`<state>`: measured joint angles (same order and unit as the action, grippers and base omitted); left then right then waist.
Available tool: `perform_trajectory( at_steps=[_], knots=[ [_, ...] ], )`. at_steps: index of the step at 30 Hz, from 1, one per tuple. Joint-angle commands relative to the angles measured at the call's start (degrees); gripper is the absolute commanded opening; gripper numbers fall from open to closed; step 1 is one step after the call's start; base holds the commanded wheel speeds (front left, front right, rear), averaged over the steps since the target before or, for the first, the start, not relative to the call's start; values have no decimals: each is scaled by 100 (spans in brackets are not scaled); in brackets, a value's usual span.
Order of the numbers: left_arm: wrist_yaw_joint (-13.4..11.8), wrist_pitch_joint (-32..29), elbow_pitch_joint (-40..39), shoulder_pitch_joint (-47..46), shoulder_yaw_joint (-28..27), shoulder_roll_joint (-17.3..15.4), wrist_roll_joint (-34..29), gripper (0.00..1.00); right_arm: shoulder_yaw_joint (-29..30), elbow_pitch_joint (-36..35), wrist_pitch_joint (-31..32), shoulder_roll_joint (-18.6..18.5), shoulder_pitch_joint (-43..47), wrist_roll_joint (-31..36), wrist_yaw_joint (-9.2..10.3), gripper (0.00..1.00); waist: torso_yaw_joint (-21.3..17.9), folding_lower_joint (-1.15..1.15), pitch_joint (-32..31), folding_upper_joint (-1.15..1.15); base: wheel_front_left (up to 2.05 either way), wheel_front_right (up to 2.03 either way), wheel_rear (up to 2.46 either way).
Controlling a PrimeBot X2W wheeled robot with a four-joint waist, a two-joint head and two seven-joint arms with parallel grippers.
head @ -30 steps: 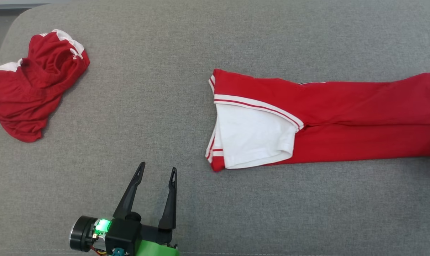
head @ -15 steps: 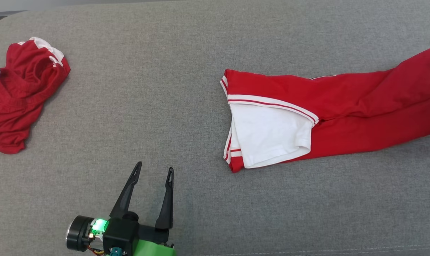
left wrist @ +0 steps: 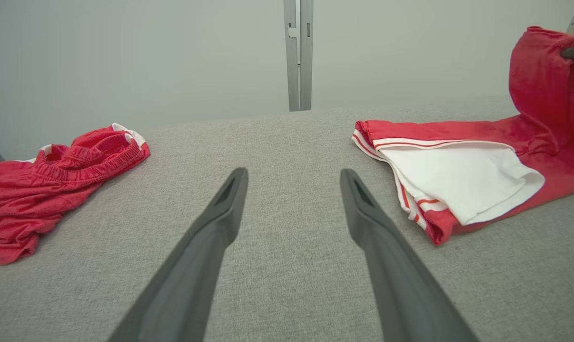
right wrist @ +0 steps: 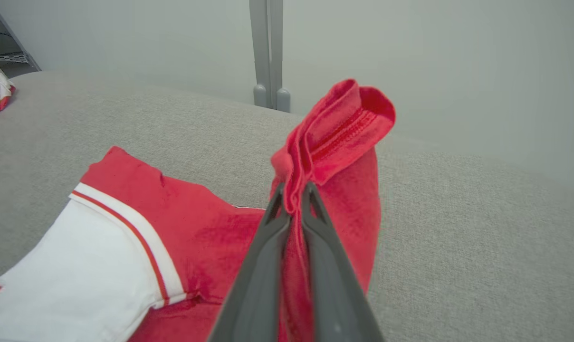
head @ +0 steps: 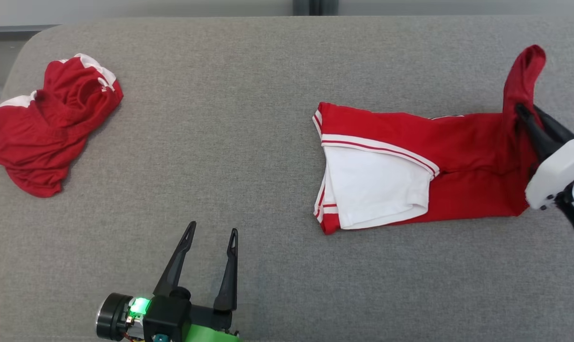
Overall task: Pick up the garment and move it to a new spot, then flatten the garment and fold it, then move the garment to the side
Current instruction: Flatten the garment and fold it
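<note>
Right tool (head: 522, 108) holds one end of a folded red garment (head: 458, 142) up off the grey fabric-covered counter (head: 249, 142); the left tool (head: 212, 228) is empty.
Nearest the robot, the left tool (left wrist: 294, 173) hovers low over bare counter with its two long dark fingers spread wide, nothing between them. Beyond it and to the right lies the soft red knit garment with a white sleeve edged in red and white stripes, folded into a long band, sleeve end flat on the counter. At the band's right end the right tool (right wrist: 294, 187) has its fingers pressed together on a bunched fold of the red fabric, whose hemmed edge stands up above the fingertips. Well apart, at the far left, a crumpled red and white cloth (head: 44, 128) sits in a heap near the counter's rounded corner. Behind the counter a grey metal post (left wrist: 298, 52) rises against a pale wall (left wrist: 125, 57).
</note>
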<state>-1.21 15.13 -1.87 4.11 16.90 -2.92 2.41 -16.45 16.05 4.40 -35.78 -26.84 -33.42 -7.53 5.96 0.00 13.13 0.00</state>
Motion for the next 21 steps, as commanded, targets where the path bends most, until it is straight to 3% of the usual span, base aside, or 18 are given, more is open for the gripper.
perform_trajectory(
  at_steps=[1,11,21],
  knots=[
    [-34,1,-23,24,3,-2,9,100,94,-230,111,170,162,123,7,0,154,0,-34,0,0,0,0],
    [-93,1,-28,-34,90,0,102,100,97,-1231,667,1309,577,578,7,0,508,0,-2,0,0,0,0],
    [-155,1,37,-131,210,0,227,100,-145,-811,781,1936,440,568,4,1,791,0,64,0,0,0,0]
  ],
)
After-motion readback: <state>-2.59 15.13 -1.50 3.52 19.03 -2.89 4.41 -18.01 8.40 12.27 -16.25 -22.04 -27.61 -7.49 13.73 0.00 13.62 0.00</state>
